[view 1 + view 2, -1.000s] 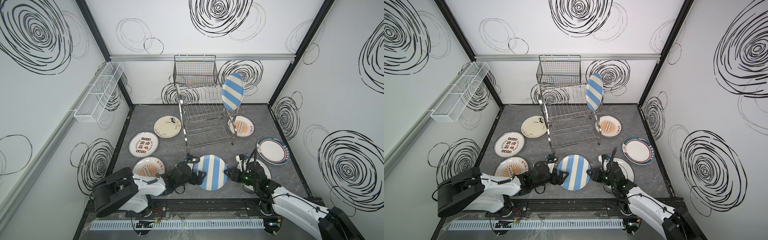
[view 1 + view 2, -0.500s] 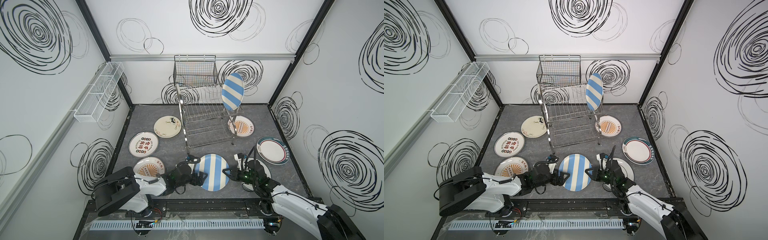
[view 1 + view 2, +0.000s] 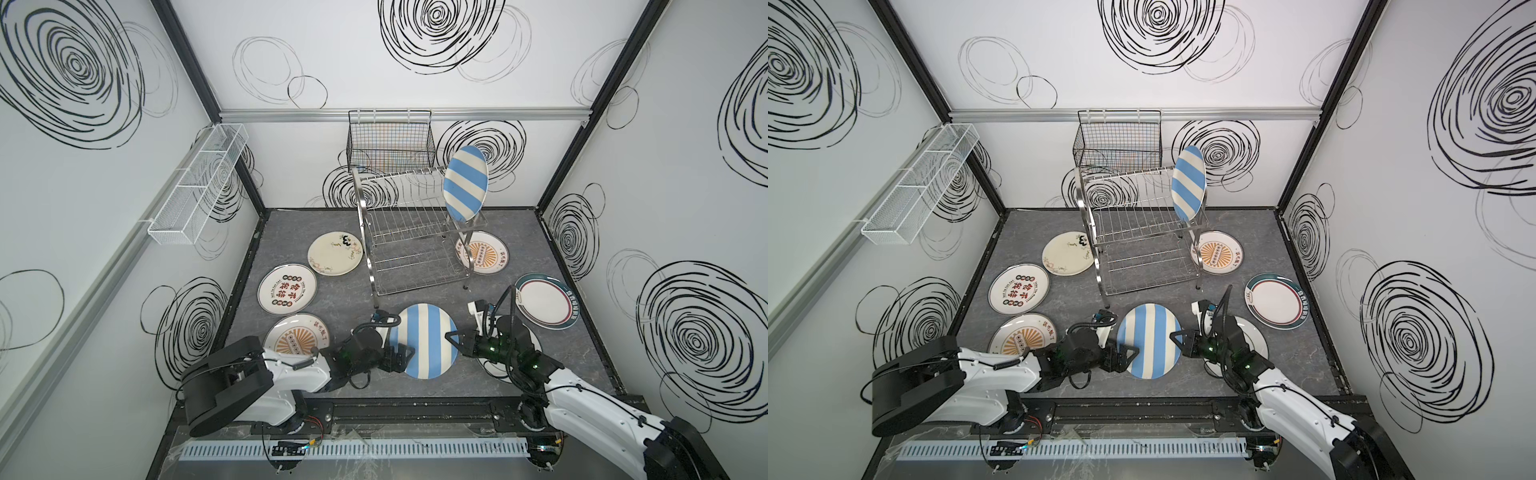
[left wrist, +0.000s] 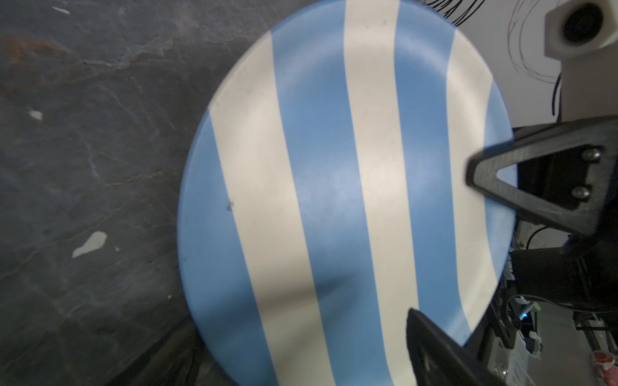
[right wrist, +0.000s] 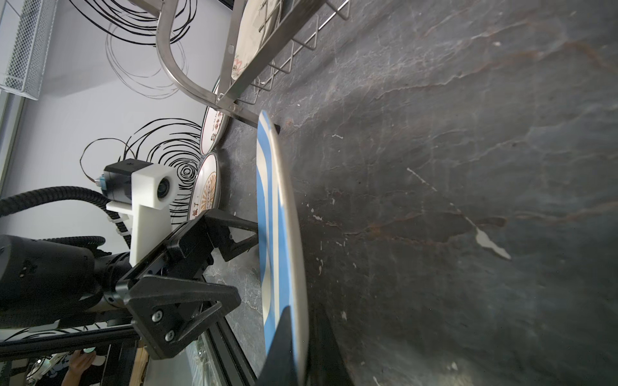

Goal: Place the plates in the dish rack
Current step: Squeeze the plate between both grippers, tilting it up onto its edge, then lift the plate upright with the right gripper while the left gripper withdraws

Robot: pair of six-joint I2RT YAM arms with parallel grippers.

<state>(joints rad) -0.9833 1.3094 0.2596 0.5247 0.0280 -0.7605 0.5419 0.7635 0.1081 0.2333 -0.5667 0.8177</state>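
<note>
I am clamping my right claw [image 3: 451,337] shut on the three o'clock rim of the blue-striped plate [image 3: 424,338]. The plate is sitting at six o'clock from the dish rack [image 3: 409,237], and I cannot tell whether it is resting on the grey floor [image 3: 345,307]. My lower finger is hiding beneath it. My left claw [image 3: 402,356] is standing with its jaws apart at the plate's eight o'clock edge, one finger [image 5: 227,221] touching the striped face. The left wrist view is cutting off part of the other. A second striped plate [image 3: 465,185] is standing upright at the rack's two o'clock corner. My right arm is covering most of a white plate [image 3: 1256,336].
</note>
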